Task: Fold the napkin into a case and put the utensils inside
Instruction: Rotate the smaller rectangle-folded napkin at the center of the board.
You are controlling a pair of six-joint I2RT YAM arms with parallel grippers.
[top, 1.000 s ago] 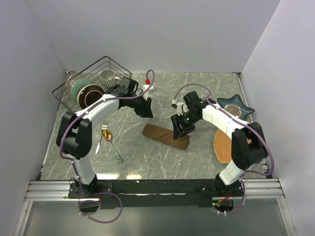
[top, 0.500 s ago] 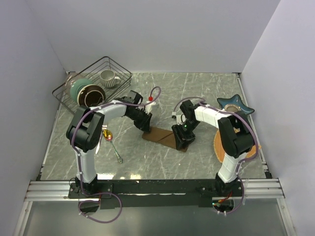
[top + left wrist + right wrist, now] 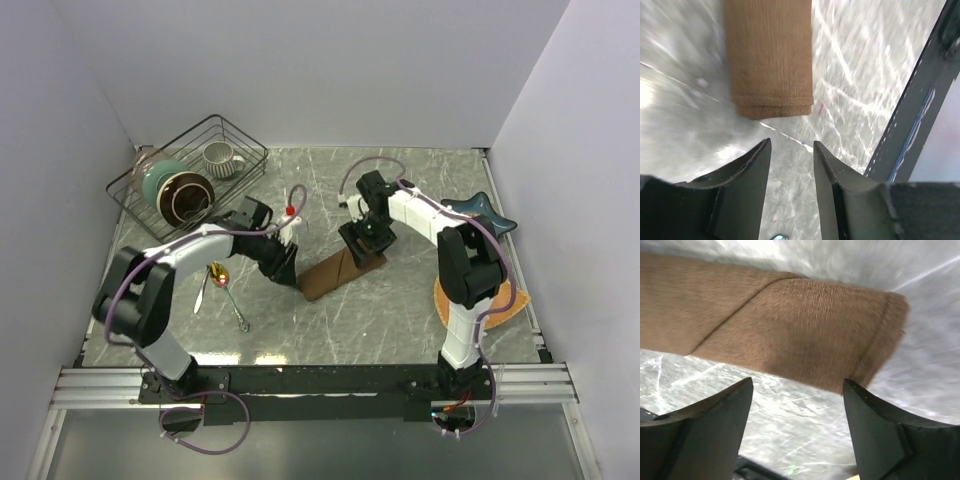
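Grey marbled counter (image 3: 400, 320) is carrying the utensils (image 3: 222, 285) at nine o'clock of the napkin (image 3: 338, 272), which is lying mid-counter folded into a narrow strip. At its seven-o'clock end the left hand (image 3: 289, 274) is gaping, released and empty. Over its one-o'clock end the right hand (image 3: 358, 245) is spreading wide, grasping nothing. At eleven o'clock, a wire basket (image 3: 245, 150) is sitting.

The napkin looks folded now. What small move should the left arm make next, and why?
Probably swing the left gripper toward the utensils, which lie on the table outside the case. The cloth is already folded narrow, and this gripper is open and empty.
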